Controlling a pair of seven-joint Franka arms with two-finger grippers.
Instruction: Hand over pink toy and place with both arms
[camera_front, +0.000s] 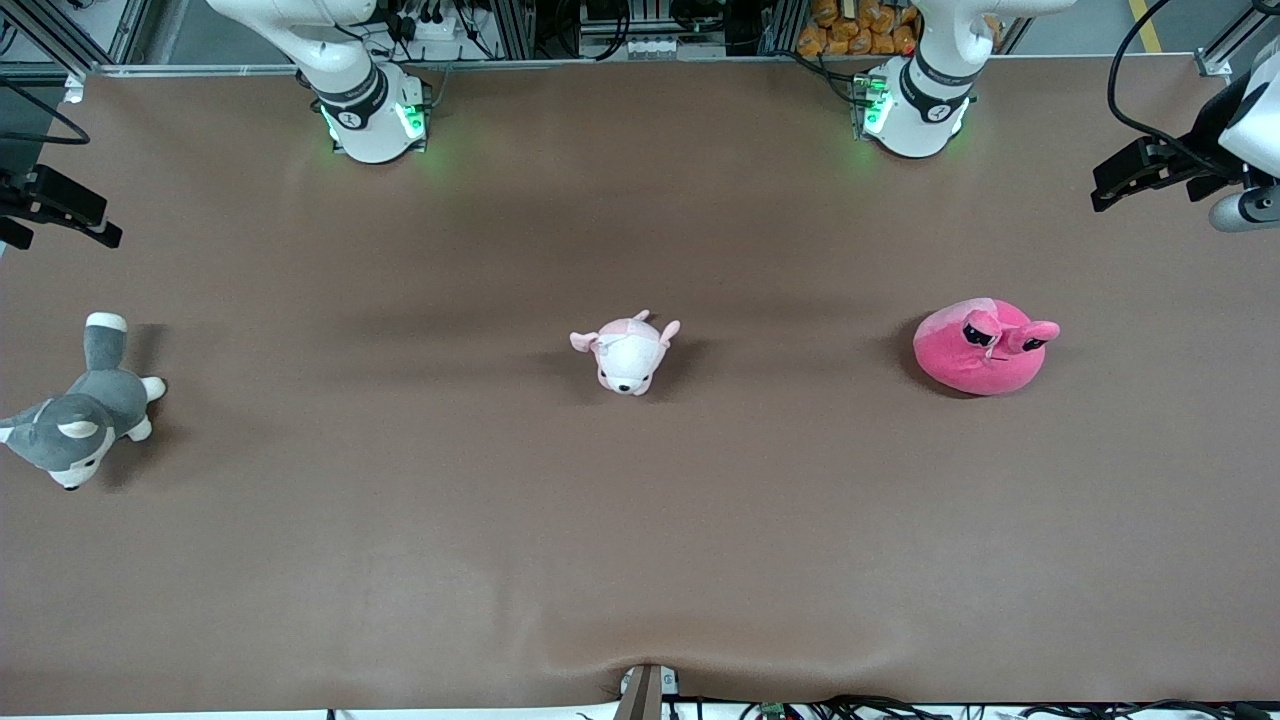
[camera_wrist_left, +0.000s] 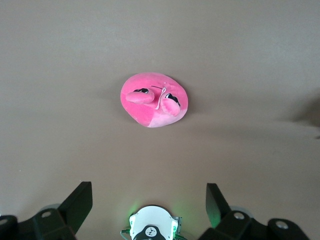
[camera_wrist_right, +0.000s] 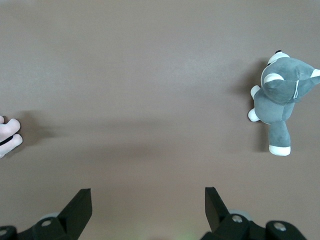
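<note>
The pink toy (camera_front: 985, 347) is a hot-pink rounded plush with floppy ears and dark eyes. It lies on the brown table toward the left arm's end, and it also shows in the left wrist view (camera_wrist_left: 154, 100). My left gripper (camera_wrist_left: 149, 197) hangs high over the table between the left arm's base (camera_front: 915, 110) and the toy. It is open and empty. My right gripper (camera_wrist_right: 148, 200) hangs high over the right arm's end of the table, open and empty. Neither gripper touches a toy.
A small pale pink-and-white puppy plush (camera_front: 628, 352) lies mid-table; its edge shows in the right wrist view (camera_wrist_right: 7, 134). A grey-and-white husky plush (camera_front: 80, 410) lies at the right arm's end of the table and also shows in the right wrist view (camera_wrist_right: 280, 97).
</note>
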